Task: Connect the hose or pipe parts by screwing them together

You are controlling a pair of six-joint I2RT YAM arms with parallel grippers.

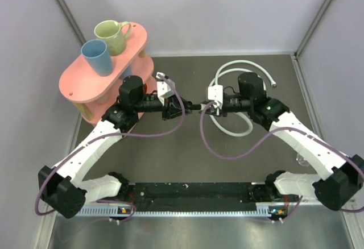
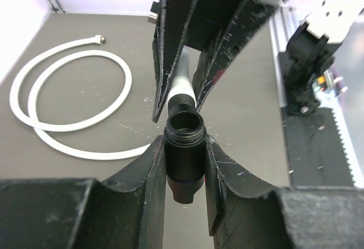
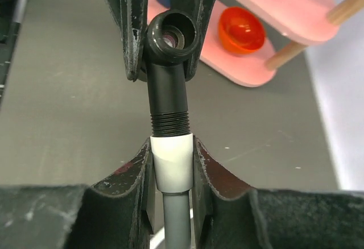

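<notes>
Both grippers meet at the centre of the top view. The left gripper (image 2: 185, 146) clamps the black T-shaped connector (image 2: 185, 164) and the right gripper (image 3: 170, 152) pinches the white end fitting (image 3: 170, 166), coaxial so the threads can engage. The hose (image 1: 239, 62) coils right of centre.

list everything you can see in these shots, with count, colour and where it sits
hose: one, white, coiled far right on the table; one end clamped in the right end effector
connector: one, black, clamped in the left end effector, threaded end at the hose end
shelf: one, pink, two tiers, far left
mug: one, green, top tier
cup: one, blue, top tier, beside the mug
bowl: one, orange, lower tier
table: one, dark grey
cables: two, purple, one along each arm
arms: two, white and black, bases at the near edge
end effectors: two, black, both shut, facing each other mid-table
</notes>
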